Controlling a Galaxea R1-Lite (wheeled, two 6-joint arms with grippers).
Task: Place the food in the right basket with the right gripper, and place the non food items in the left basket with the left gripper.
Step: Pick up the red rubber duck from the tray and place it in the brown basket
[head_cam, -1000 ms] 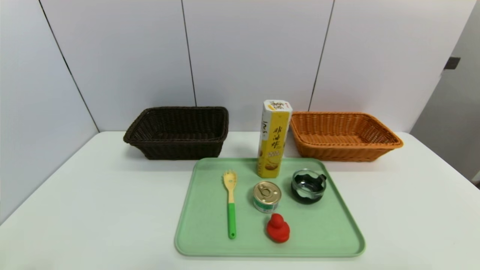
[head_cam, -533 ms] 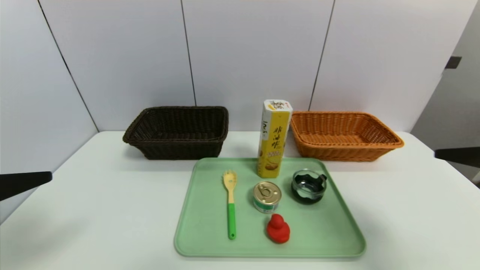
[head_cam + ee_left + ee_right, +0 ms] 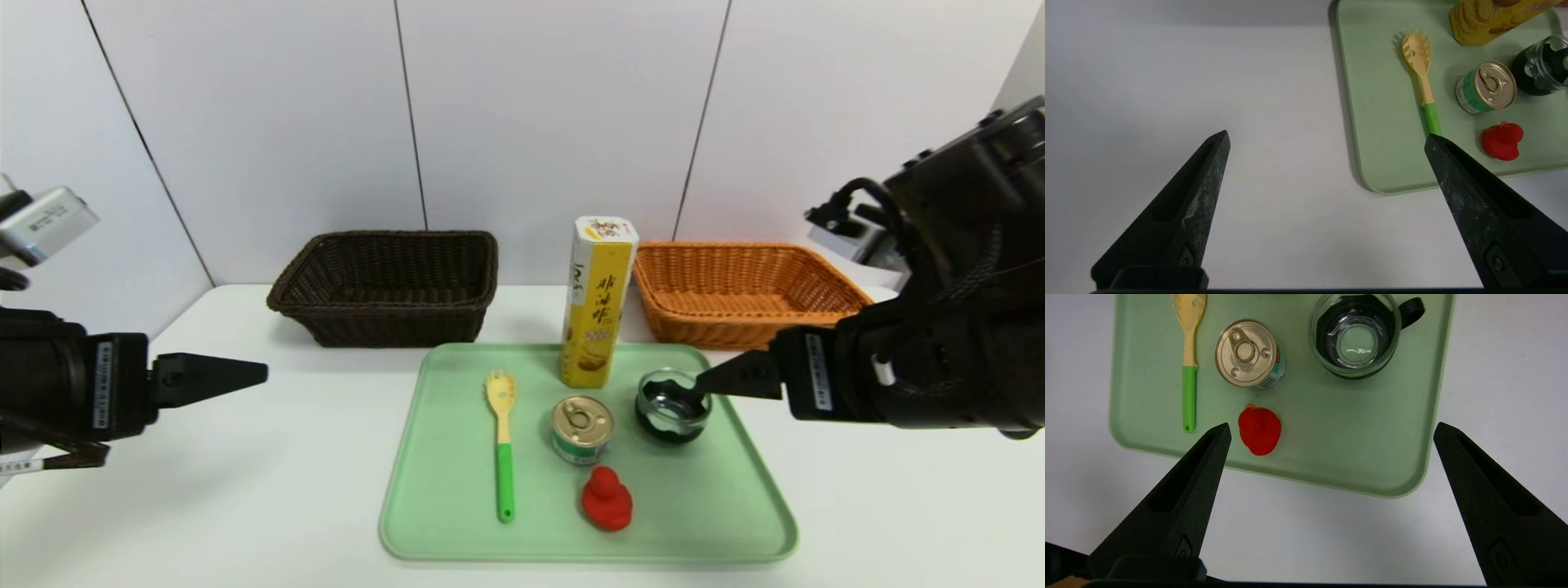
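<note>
Hovering with fingers spread wide and holding nothing, the right gripper sits above the right side of a green tray, its tip near a glass cup. The left gripper, also spread and empty, hangs over bare table well to the left of the tray. On the tray lie a pasta fork, a tin can, a red toy and a tall yellow snack box standing upright at the back edge. Behind the tray sit a dark basket on the left and an orange basket on the right, both empty. One likely risk: the tall box could tip if an arm brushes it, and the right gripper is nearest the cup, which is not food.
</note>
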